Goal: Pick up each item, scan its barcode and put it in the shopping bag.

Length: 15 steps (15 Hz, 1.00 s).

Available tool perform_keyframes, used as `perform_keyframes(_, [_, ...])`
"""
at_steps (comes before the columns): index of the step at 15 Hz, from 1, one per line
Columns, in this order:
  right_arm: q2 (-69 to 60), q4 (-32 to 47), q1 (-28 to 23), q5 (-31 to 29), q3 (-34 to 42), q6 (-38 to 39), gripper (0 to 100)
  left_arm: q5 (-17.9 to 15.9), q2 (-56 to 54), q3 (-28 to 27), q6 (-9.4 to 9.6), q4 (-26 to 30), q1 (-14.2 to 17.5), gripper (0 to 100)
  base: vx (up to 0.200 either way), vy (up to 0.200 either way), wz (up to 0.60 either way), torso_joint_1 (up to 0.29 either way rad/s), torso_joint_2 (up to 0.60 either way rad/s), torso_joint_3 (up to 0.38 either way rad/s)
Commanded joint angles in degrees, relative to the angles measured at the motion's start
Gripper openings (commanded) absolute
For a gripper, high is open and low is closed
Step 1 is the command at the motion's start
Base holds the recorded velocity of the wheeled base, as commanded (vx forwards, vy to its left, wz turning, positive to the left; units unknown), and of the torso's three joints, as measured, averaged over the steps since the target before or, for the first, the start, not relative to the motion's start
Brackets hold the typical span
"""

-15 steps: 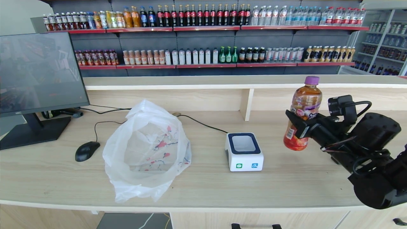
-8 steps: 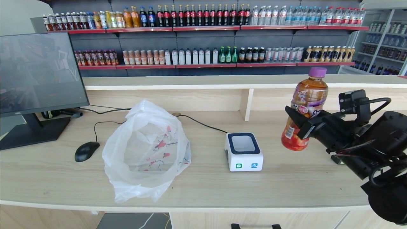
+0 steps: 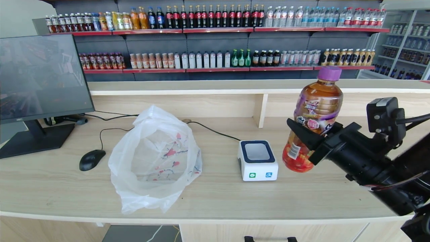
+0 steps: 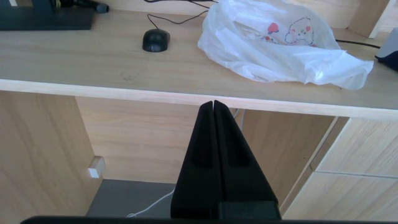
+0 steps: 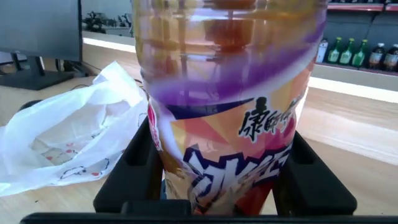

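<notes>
Monitor stands at far left of tabletop. Mouse lies near its stand, cabled. Stocked shelves line rear wall.

Bright, even light falls from above the scanner, so shadows on the counter are soft and short. Left of the scanner, the bag casts a faint shadow at its base and the mouse a small dark one. Farther left, the dark monitor mirrors the shop. The scanner's top window has a pale sheen. Right of it, the bottle glows amber, lit through. Behind the scanner, the shelves bow toward the head view's edges. Under the counter, the left wrist view is dimmer.
</notes>
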Motion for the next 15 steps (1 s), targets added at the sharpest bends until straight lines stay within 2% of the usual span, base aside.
perform_keyframes(1, [-3.85,-0.03,4.18,0.02,2.90,-0.08,0,0.00,-0.02,0.02,0.00,-0.01,0.00,0,0.000,0.000,0.00,0.000,0.00,0.000])
perform_keyframes(3, [-5.61,-0.03,6.46,0.02,4.92,-0.17,0,0.00,-0.02,0.02,0.00,-0.01,0.00,0,0.000,0.000,0.00,0.000,0.00,0.000])
perform_keyframes(6, [-6.31,-0.03,13.14,0.02,5.80,-0.08,0,0.00,-0.02,0.02,0.00,-0.01,0.00,0,0.000,0.000,0.00,0.000,0.00,0.000])
perform_keyframes(9, [-5.96,-0.03,17.54,0.11,2.46,1.41,0,0.00,-0.02,0.02,0.00,-0.01,0.00,0,0.000,0.000,0.00,0.000,0.00,0.000])
perform_keyframes(10, [-5.96,-0.03,20.08,0.02,1.49,3.52,0,0.00,-0.02,0.02,0.00,-0.01,0.00,0,0.000,0.000,0.00,0.000,0.00,0.000])
perform_keyframes(14, [-5.43,-0.03,22.37,0.02,-1.58,9.58,0,0.00,-0.02,-0.06,0.00,-0.01,0.00,0,0.000,0.000,0.00,0.000,0.00,0.000])
perform_keyframes(15, [-5.52,-0.03,23.86,0.11,-2.55,13.71,0,0.00,-0.02,0.02,0.00,-0.01,0.00,0,0.000,0.000,0.00,0.000,0.00,0.000])
